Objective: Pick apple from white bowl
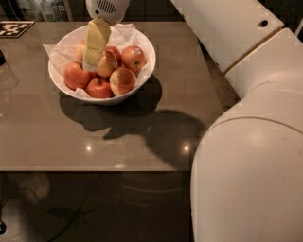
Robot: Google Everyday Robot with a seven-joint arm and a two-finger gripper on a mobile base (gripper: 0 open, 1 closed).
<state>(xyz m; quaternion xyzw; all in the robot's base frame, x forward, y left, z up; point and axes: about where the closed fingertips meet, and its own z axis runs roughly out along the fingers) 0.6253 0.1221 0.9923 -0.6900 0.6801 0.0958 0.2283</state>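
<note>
Nearest, a bulky, smooth white arm shell (pixel 251 179) fills the lower right corner, and a flat white link (pixel 227 33) runs up and away from it toward the top edge. Beyond them lies the glossy grey-brown tabletop (pixel 57 142), crossed by a dark shadow.

Farther back on it stands the wide, round glossy white bowl (pixel 142 78), lined with crumpled white paper (pixel 52 54) and heaped with fruit. The darker red apples (pixel 98 87) sit along its near side. Behind them, about mid-bowl, rests the apple (pixel 108 64), a round one, pale yellow-orange with a light blush.

The pale yellow gripper (pixel 91 66) hangs from a rounded white wrist housing (pixel 108 7) at the top edge. It slants down and toward the picture's left, with its tip still above the fruit. The apple lies just beside it on the picture's right, below the tip and not yet touching. I cannot tell whether the gripper is spread, closed, or already clamped on anything.

The coming move likely turns on that small sideways offset. Being round, the apple has no long axis to line up with, but its close neighbours leave little room. At the far left corner lies a black-and-white marker tag (pixel 14 28).
</note>
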